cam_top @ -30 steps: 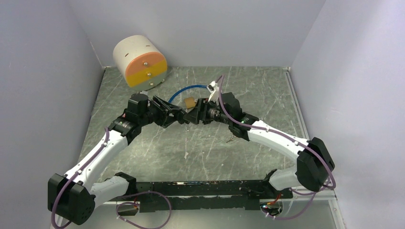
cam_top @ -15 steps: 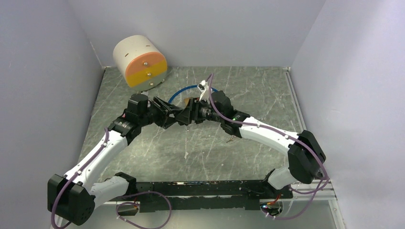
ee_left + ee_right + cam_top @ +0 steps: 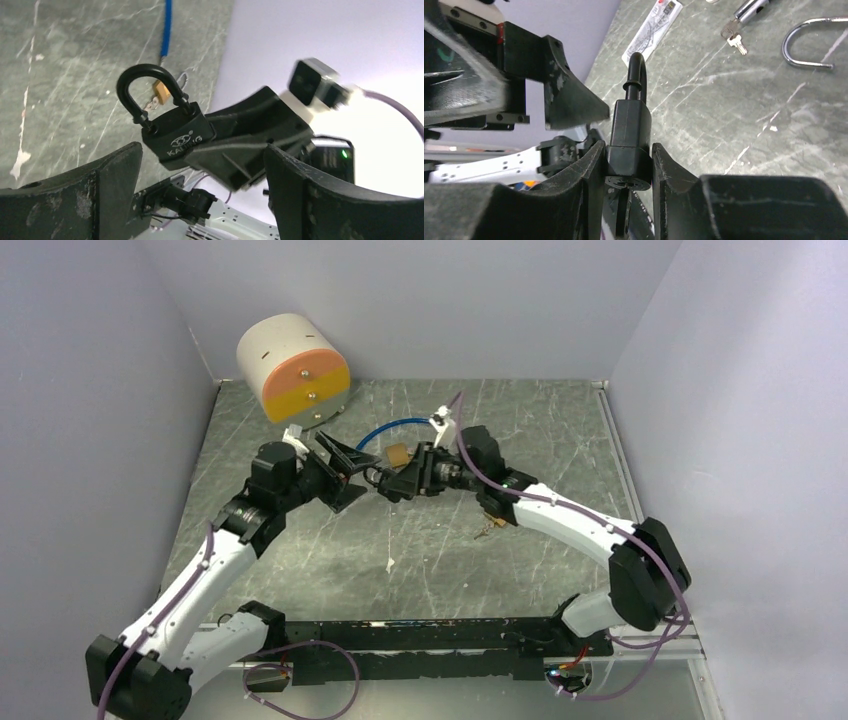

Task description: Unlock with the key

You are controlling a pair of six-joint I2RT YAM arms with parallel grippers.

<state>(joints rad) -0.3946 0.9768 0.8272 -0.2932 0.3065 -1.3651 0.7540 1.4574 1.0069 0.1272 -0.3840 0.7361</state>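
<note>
Padlock of black metal sits clamped by its body in the right gripper, shackle pointing away, raised above the grey marbled tabletop. Just beside the padlock, the left gripper gapes wide, holding nothing. A small silver key lies on the tabletop, well apart from the padlock.
</note>
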